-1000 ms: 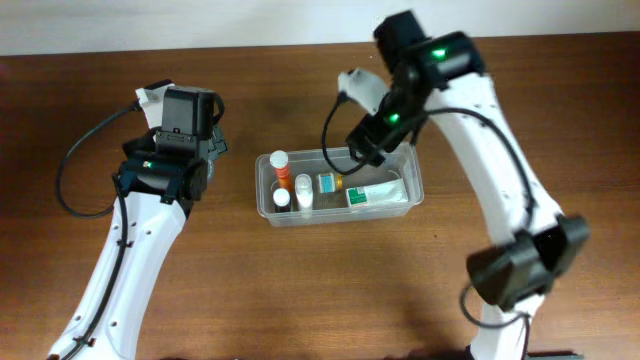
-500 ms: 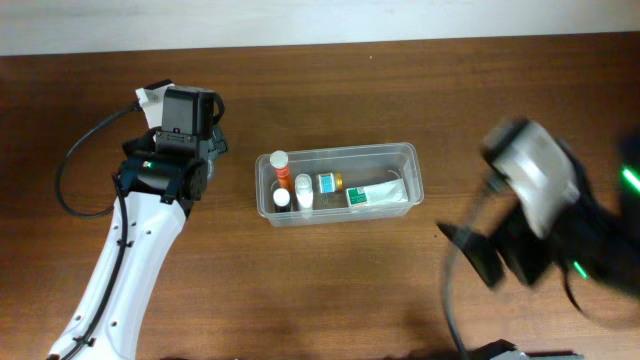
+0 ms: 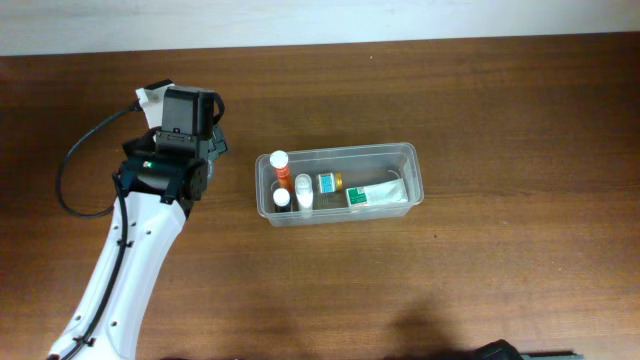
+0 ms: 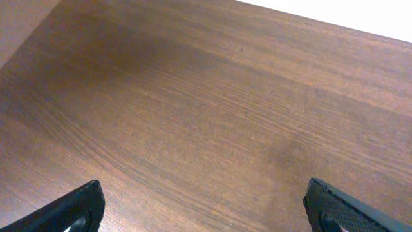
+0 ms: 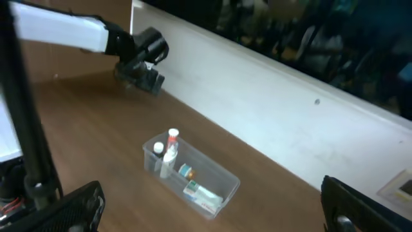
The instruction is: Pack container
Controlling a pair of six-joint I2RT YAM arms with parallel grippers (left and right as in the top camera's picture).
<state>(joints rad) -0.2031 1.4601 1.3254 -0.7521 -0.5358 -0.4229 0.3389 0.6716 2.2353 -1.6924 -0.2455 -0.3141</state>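
Both open — my left gripper (image 4: 205, 209) hangs over the table (image 4: 193, 96), my right gripper (image 5: 212, 209) looks across from high above it. The container (image 3: 345, 151) sits mid-table — small bottles (image 3: 279, 162) and a box (image 3: 376, 196) inside.

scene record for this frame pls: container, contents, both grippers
container: clear tub, upright on the table, no lid on it
contents: orange bottle, small white-capped bottle, white bottle, jar, white-and-green box lying flat
left gripper: open, empty, over bare table off the tub's bottle end
right gripper: open, empty, outside the overhead view; its camera sees the tub from far off
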